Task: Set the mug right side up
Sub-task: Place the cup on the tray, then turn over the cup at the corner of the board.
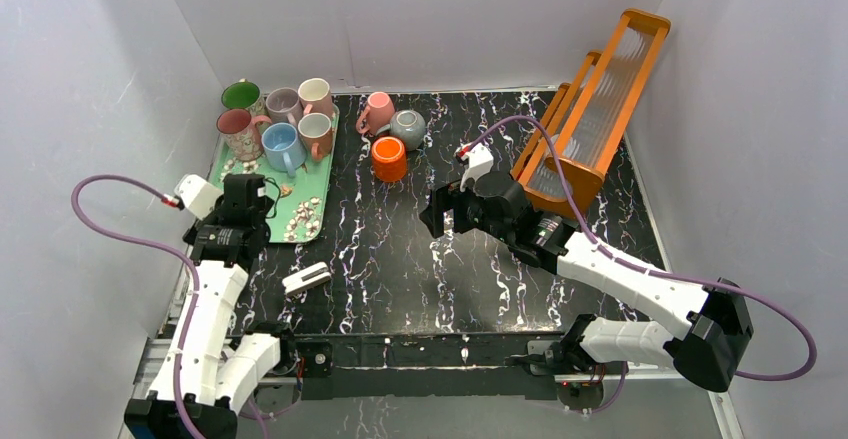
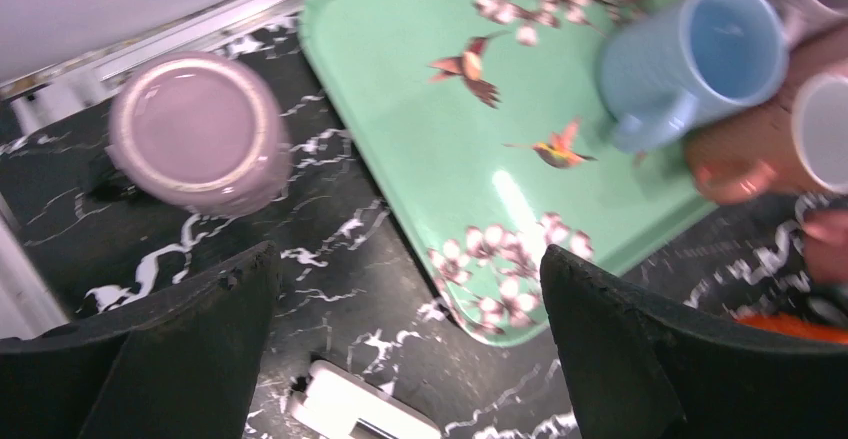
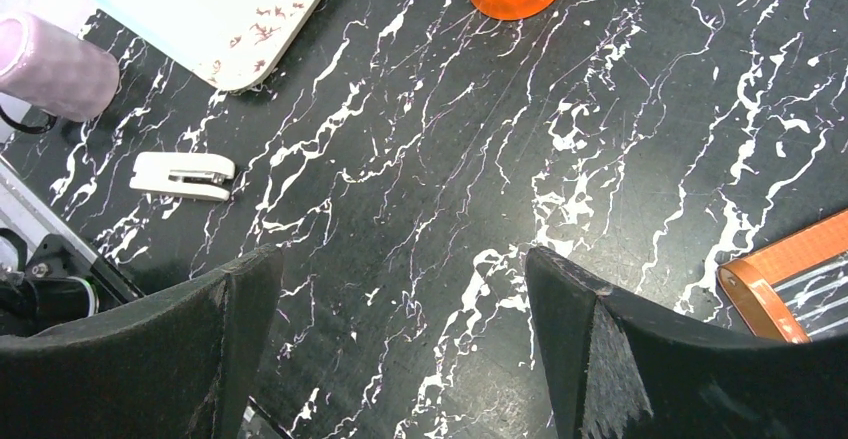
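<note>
— Where is the mug sitting?
— I'm finding it only on the wrist cameras: a glossy lilac mug [image 2: 195, 134] on the marbled black table [image 2: 330, 259], beside the green floral tray [image 2: 420, 109]. Overhead, my left arm [image 1: 215, 299] is hiding it.
— Claws?
— The left gripper [image 2: 405, 269] is hovering nearby, slanting forward, spread wide and empty. The right gripper [image 3: 400, 269] is gaping too.

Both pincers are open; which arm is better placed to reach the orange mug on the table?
Right. The right pincer hangs open close to the orange mug, which sits straight ahead in its wrist view. The left pincer has the green tray in between and is beside a lilac mug.
</note>
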Controlling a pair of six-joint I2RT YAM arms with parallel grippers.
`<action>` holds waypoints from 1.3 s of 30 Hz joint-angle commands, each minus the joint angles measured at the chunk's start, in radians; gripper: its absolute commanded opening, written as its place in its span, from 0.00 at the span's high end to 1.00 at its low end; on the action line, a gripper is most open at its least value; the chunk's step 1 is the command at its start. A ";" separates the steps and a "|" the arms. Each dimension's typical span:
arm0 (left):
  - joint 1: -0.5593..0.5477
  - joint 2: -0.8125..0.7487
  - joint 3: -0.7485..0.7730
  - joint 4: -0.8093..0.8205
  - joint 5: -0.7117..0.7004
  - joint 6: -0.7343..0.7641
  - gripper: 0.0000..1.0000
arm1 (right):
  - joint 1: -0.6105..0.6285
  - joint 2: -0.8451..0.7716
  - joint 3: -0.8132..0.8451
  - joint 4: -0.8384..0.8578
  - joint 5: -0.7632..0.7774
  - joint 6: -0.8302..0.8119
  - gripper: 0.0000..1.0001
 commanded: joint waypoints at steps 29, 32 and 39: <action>0.474 -0.003 -0.100 -0.167 -0.215 -0.741 0.12 | 0.004 0.008 0.088 -0.041 -0.100 -0.002 0.01; 0.569 -0.003 -0.128 -0.131 -0.142 -0.705 0.12 | 0.003 0.001 0.086 -0.043 -0.091 -0.004 0.01; 0.874 0.025 -0.216 -0.027 0.149 -0.574 0.12 | 0.005 0.003 0.086 -0.042 -0.098 -0.004 0.01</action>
